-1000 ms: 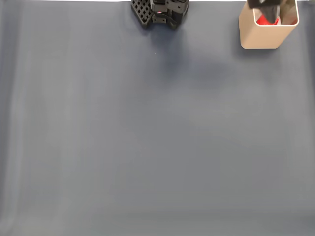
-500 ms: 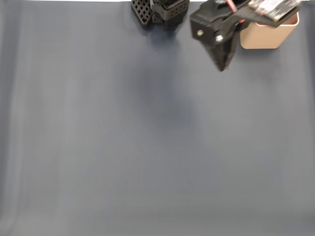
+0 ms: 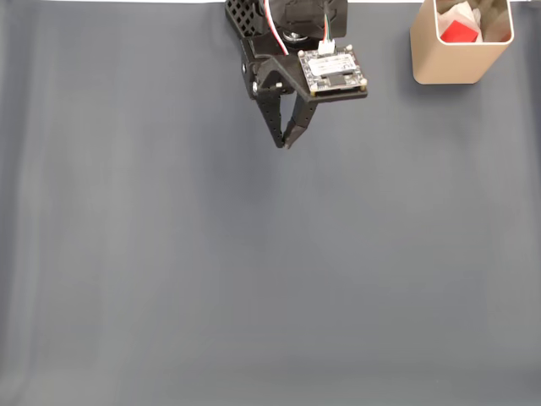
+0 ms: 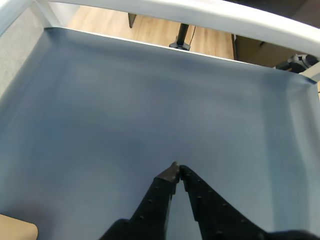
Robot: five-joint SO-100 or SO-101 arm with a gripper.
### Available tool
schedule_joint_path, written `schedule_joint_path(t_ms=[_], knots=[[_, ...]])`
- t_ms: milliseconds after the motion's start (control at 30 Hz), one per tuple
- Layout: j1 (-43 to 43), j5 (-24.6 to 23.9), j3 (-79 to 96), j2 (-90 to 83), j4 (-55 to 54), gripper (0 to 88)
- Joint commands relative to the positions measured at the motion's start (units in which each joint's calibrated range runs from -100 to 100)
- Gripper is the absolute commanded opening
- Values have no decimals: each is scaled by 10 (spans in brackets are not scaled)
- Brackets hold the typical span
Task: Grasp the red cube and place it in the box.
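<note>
A black robot claw (image 3: 284,144) hangs over a dark blue-grey table (image 3: 254,279), its two fingers closed together and holding nothing. The red cube (image 3: 459,32) lies inside the tan box (image 3: 456,61) at the table's top right corner, well apart from the claw.

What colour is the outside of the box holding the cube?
Beige-tan on the outside of the box, whitish inside; it shows best in the fixed view, at the top right.

One red cube (image 3: 459,32) inside one beige box (image 3: 456,61) at my table's (image 3: 254,271) far right corner, one gripper (image 3: 283,142) of mine, and some whitish blocks beside the cube.
</note>
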Motion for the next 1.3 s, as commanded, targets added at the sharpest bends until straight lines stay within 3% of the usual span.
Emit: schedule_joint_path(t_ms=[0, 967, 1267], knots=[[21, -11, 27, -39, -13, 1], [19, -68, 397, -268, -36, 1], [9, -89, 418, -298, 74, 1]])
